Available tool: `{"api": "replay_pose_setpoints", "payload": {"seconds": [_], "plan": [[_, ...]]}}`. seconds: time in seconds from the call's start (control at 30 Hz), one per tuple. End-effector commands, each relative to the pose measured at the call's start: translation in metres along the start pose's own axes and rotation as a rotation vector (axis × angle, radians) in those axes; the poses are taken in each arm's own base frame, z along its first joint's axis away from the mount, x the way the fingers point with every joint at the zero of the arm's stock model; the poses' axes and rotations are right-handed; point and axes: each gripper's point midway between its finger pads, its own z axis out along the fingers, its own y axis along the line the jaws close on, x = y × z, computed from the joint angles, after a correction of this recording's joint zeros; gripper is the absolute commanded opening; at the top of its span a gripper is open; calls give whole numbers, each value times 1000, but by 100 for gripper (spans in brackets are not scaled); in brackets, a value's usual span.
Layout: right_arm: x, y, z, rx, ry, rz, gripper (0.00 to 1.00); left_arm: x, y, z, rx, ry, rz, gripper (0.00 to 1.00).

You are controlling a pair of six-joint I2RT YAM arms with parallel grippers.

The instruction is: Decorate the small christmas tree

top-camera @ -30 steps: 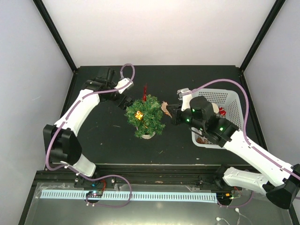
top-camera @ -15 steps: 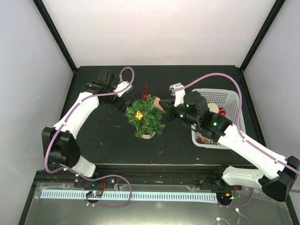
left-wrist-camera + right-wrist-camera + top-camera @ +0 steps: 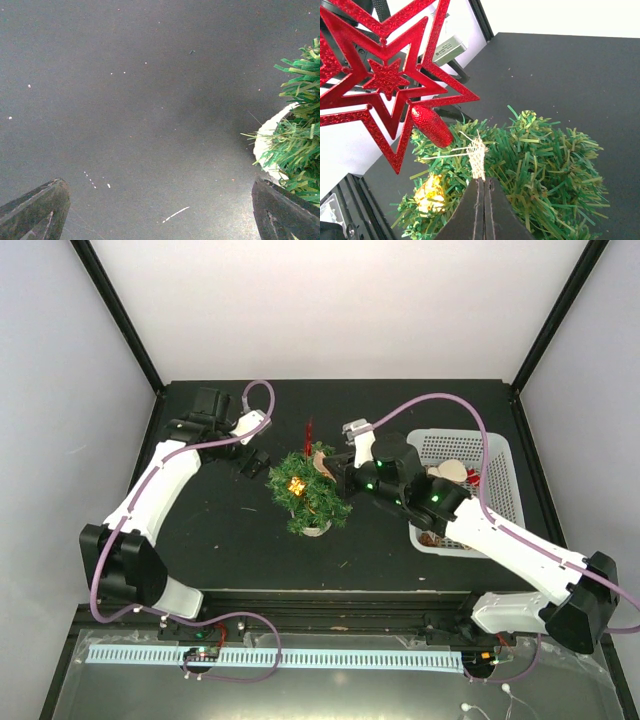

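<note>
The small christmas tree (image 3: 310, 495) stands mid-table in a white pot (image 3: 315, 528), with a red star (image 3: 309, 432) on top and a gold ornament (image 3: 296, 485) in its needles. My right gripper (image 3: 332, 464) is over the tree's upper right side, shut on a tan burlap ornament (image 3: 320, 460). The right wrist view shows the jaws (image 3: 484, 182) pinching the burlap strip (image 3: 478, 156) above the needles (image 3: 545, 165), beside the star (image 3: 385, 80) and the gold ornament (image 3: 431, 192). My left gripper (image 3: 256, 460) is open and empty just left of the tree; its wrist view shows the pot (image 3: 267, 145) at the right.
A white basket (image 3: 500, 455) stands at the right with a pale ornament (image 3: 450, 472), a red one (image 3: 473, 478) and a brown one (image 3: 432, 537) inside. The right arm reaches from the basket side over to the tree. Black frame posts stand at the table's back corners.
My right gripper has carried the burlap ornament leftward from beside the tree to over its top. My left gripper has drawn back slightly to the left, away from the tree.
</note>
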Motion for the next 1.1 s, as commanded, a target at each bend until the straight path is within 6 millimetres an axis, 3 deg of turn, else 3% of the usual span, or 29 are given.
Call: {"api": "replay_pose_setpoints", "payload": {"seconds": [0.0, 0.5, 0.87, 1.07], "plan": [[0, 6, 4, -33, -33, 3, 1, 3, -5, -10, 16, -1, -2, 99], [33, -4, 19, -35, 12, 45, 1, 15, -11, -10, 30, 14, -10, 99], [32, 0, 16, -43, 12, 48, 1, 21, -14, -8, 37, 23, -16, 99], [29, 0, 12, -27, 9, 39, 9, 23, -15, -8, 36, 24, -16, 99]]}}
